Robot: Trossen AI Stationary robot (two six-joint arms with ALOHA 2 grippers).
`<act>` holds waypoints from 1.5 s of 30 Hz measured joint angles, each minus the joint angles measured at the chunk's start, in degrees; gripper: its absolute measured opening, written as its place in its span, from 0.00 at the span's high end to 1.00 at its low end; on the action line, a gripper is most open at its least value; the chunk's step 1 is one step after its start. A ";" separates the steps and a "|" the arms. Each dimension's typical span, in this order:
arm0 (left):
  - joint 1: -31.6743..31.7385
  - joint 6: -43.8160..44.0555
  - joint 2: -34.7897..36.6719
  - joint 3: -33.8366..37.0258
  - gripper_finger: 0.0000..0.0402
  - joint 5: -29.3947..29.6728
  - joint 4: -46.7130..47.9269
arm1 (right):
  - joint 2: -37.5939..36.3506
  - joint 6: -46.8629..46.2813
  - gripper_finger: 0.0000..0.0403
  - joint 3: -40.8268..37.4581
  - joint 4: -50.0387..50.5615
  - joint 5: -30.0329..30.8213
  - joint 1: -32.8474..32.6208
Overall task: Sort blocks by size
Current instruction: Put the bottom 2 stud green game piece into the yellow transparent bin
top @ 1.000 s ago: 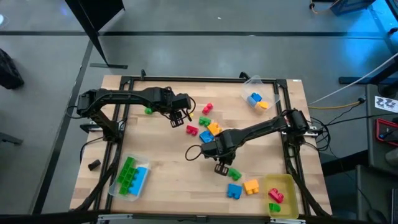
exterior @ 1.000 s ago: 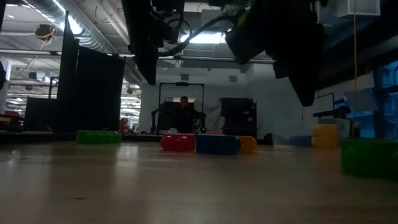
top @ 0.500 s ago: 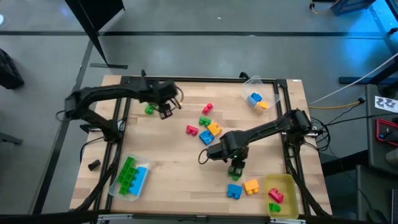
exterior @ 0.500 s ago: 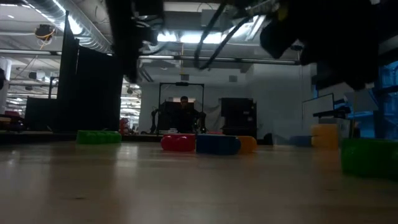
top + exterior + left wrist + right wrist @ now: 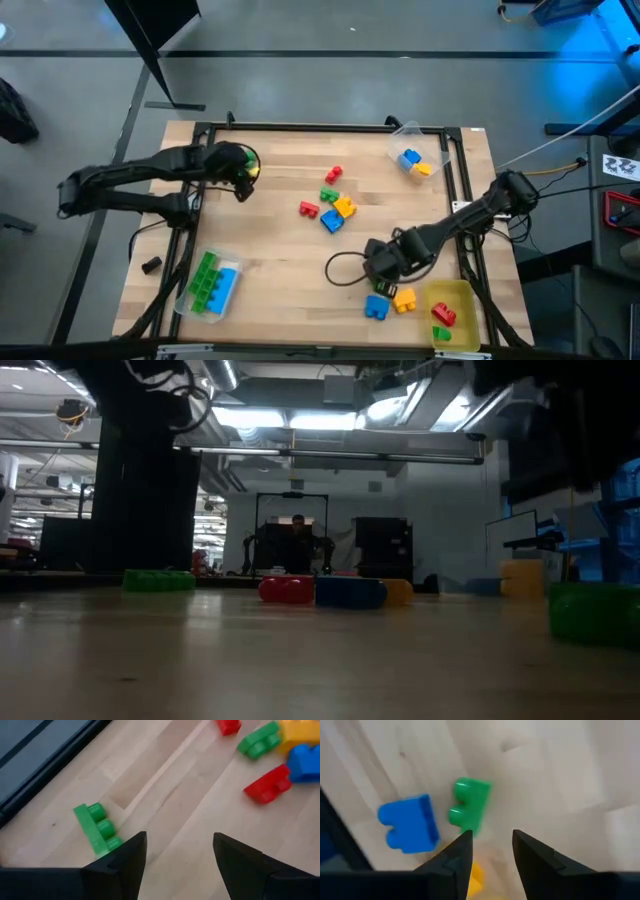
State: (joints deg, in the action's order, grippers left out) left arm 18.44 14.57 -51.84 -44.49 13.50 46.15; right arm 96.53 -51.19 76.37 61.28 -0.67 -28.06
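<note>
Around everything, a grey floor [image 5: 330,80]. In the low view, a big hall behind with long ceiling lamps [image 5: 330,420], dark partitions [image 5: 150,510] and, far at the back, a person [image 5: 296,532] sitting at a workplace.

In the middle, a desk [image 5: 270,255] of pale wood with a black frame.

On the left side, the left arm, with the left hand [image 5: 243,178] near the far left part of the wood. Fingers spread wide in the wrist view [image 5: 177,852], nothing between them, only bare wood under the gap. Just beside one finger, a green block [image 5: 97,827] with three studs.

On the right side, the right arm, reaching to the near right part. Right hand [image 5: 385,275] low above the wood, fingers parted narrowly [image 5: 490,852] and empty. Just in front of them a small green block [image 5: 468,810], beside it a blue block [image 5: 410,824], and under one finger a bit of yellow-orange block [image 5: 476,872].

Near left: a clear tray [image 5: 190,300] holding long green blocks [image 5: 205,280] and a blue one. Near right: a yellow tray [image 5: 455,293] holding a red and a green one. Far right: a second clear tray [image 5: 400,133] holding a blue and an orange one.

In the centre, loose on the wood: red blocks [image 5: 334,174], one green, one orange, one blue, close together.
</note>
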 joint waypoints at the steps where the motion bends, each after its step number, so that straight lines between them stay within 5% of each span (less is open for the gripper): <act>1: -0.32 0.39 0.80 0.74 0.47 0.03 -0.73 | 0.04 -1.85 0.66 -1.47 -2.53 -0.65 -0.38; 6: -2.02 1.84 2.51 2.38 0.47 0.02 -2.19 | 0.07 -9.76 0.66 -7.42 -15.18 -2.03 -0.91; 32: -6.52 4.79 2.37 2.73 0.47 0.19 -2.17 | 7.45 -10.09 0.66 -10.33 -19.20 -1.80 -2.47; 40: -6.52 5.01 2.37 2.71 0.47 0.17 -2.19 | 7.52 -10.06 0.82 -10.31 -21.22 -0.28 -2.31; 45: -6.52 5.00 2.37 2.71 0.47 0.17 -2.18 | 7.67 -10.05 0.82 -9.82 -21.29 -0.28 -2.30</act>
State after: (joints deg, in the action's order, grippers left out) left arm 11.92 19.57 -49.47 -41.78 13.67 43.97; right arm 104.20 -61.24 66.55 40.00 -0.95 -30.36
